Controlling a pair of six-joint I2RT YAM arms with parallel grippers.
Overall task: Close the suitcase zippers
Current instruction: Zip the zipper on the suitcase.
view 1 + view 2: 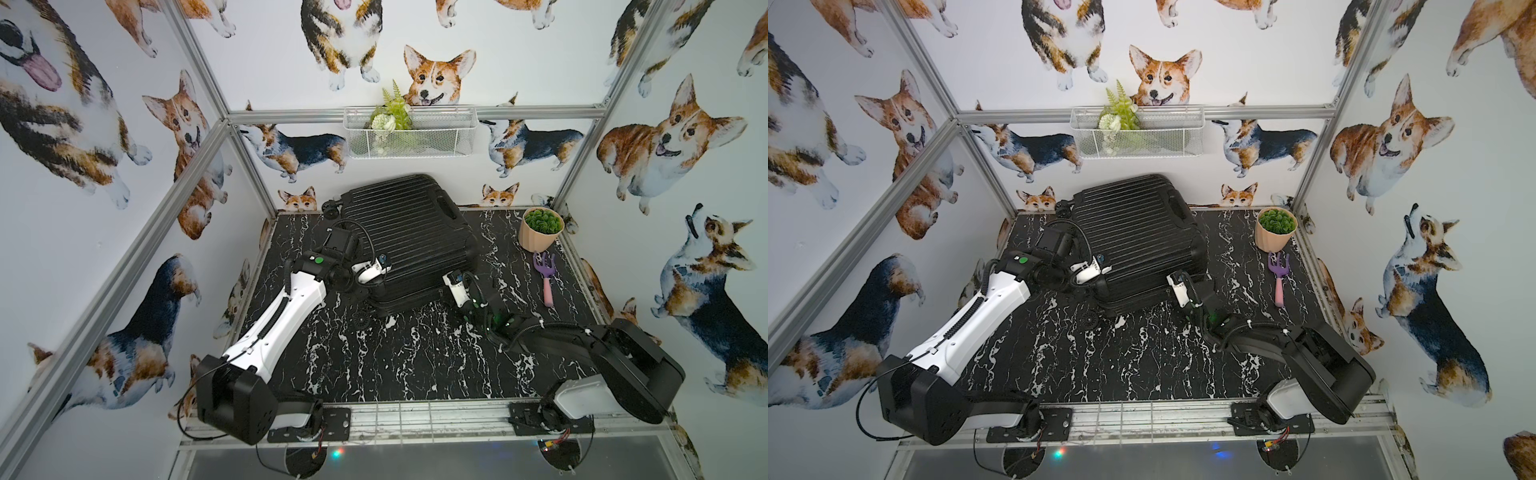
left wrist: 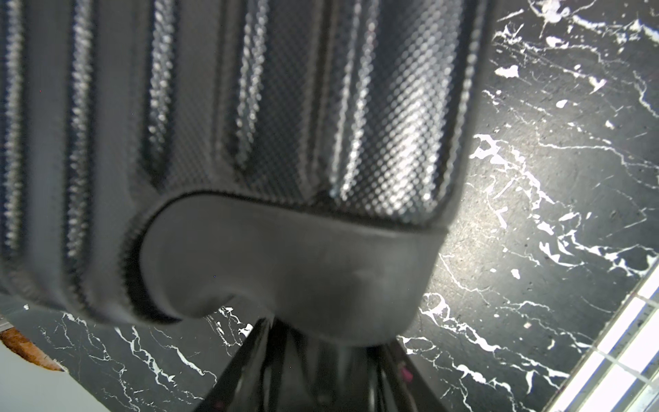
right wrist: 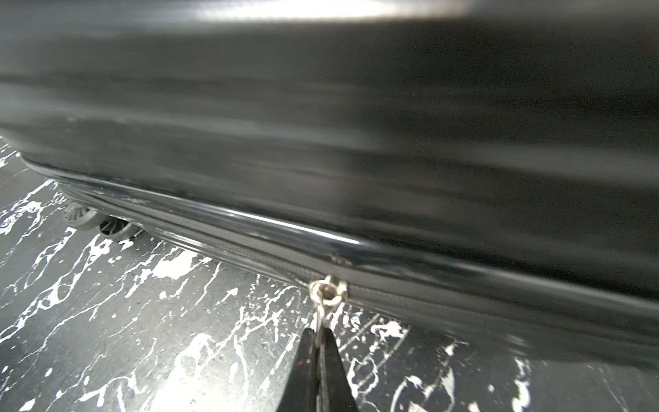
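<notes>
The black ribbed suitcase lies flat on the marble table with its two halves together. My left gripper is at its front left corner. In the left wrist view its jaws clamp a smooth moulded corner piece of the shell. My right gripper is low at the front right edge. It is shut on the silver zipper pull. The pull sits on the zipper band along the seam. A wheel shows farther along.
A peach pot with a green plant stands at the back right. A purple and pink garden fork lies in front of it. A white wire basket hangs on the back wall above the suitcase. The table's front rail carries both arm bases.
</notes>
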